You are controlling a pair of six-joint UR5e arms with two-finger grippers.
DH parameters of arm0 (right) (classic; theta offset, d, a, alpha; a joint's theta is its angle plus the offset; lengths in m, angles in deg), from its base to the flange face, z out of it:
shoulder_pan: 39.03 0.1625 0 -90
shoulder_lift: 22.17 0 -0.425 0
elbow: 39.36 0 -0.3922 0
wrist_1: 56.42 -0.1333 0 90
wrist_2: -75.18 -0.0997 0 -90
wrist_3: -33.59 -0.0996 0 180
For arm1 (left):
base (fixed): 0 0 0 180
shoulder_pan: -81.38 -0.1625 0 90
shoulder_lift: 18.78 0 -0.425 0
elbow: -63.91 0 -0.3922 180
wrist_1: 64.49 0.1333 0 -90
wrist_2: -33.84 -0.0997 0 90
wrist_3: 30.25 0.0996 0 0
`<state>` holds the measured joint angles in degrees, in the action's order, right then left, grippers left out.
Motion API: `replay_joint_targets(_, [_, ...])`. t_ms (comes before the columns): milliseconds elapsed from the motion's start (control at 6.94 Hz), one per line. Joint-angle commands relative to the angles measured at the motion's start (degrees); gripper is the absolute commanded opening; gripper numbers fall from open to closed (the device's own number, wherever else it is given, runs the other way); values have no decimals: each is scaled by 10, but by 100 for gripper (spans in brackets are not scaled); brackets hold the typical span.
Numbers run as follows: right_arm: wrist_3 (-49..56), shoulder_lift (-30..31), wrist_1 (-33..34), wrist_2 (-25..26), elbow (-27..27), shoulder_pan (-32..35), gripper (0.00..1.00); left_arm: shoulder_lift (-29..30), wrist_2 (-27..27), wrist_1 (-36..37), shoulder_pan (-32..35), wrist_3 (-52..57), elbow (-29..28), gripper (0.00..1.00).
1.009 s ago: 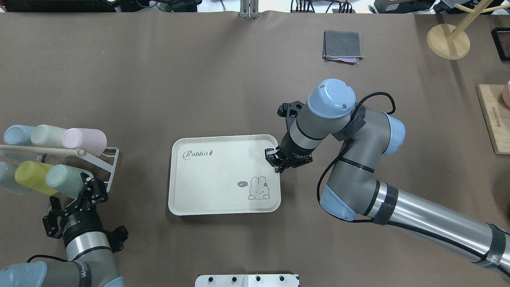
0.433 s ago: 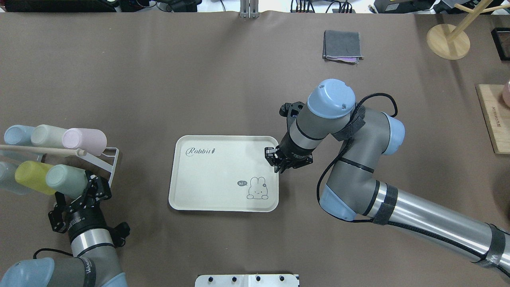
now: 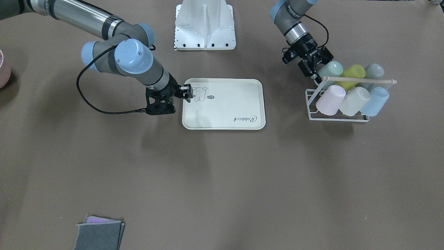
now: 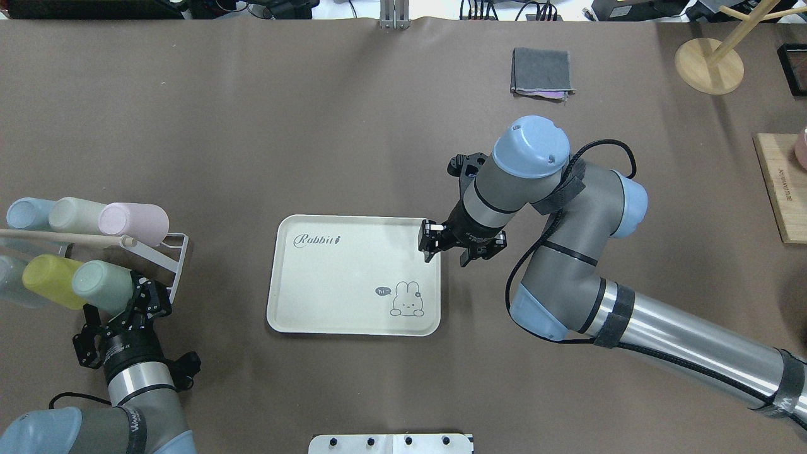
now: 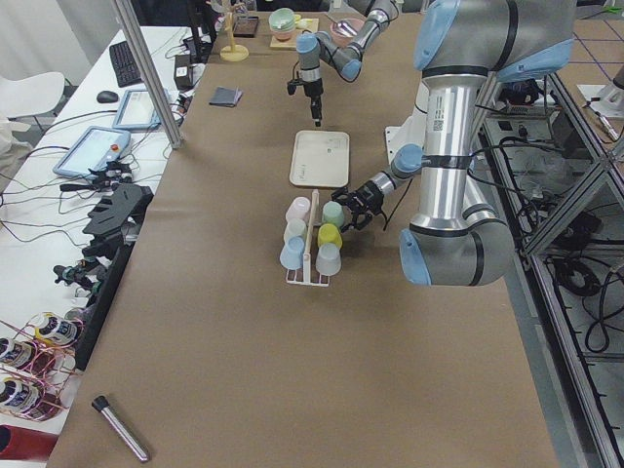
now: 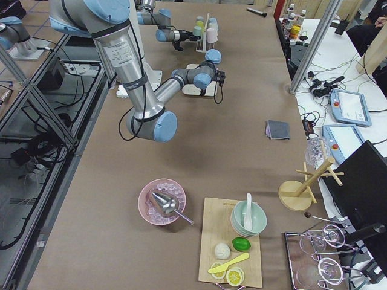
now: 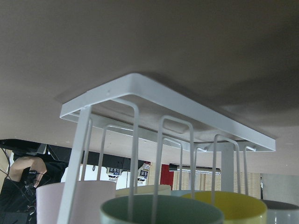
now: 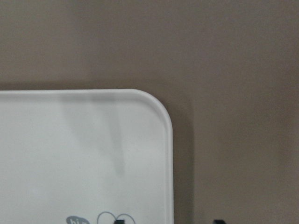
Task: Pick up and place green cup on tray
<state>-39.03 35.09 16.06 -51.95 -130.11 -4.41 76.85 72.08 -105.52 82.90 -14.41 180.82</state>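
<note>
The green cup (image 4: 94, 282) lies on its side in the front row of a white wire rack (image 4: 178, 249); it also shows in the front view (image 3: 331, 68) and as a rim at the bottom of the left wrist view (image 7: 161, 212). My left gripper (image 4: 120, 312) is open right at the cup's near end, with the jaws to either side; I cannot tell whether they touch it. The cream tray (image 4: 340, 284) lies flat mid-table. My right gripper (image 4: 449, 251) is open and empty, straddling the tray's right rim (image 8: 169, 154) from above.
A yellow-green cup (image 4: 47, 277), a pink cup (image 4: 135, 221), a cream cup (image 4: 75, 214) and a blue cup (image 4: 28, 213) share the rack under a wooden rod (image 4: 63, 238). A grey cloth (image 4: 542, 70), a wooden stand (image 4: 709, 66) and a wooden board (image 4: 782, 186) lie far right.
The right gripper turned the tray slightly, then opened, let go of its rim and rose a little. The left gripper shifted slightly beside the green cup.
</note>
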Motion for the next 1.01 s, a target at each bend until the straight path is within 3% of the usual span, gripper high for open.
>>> replay_joint_targets(0, [32,38,18,-17,-41,60,100,0,0,0,1,1,-7,95])
replay_joint_targets(288, [190,114,28,-53,-84,139,100,2,0,0,3,1,-14,94])
replay_joint_targets(577, [412,205,42,-121,-79,245,100,5,1,2,3,2,-24,94])
replay_joint_targets(865, [508,246,118,-110,-67,301,100,17,2,1,4,42,-27,93])
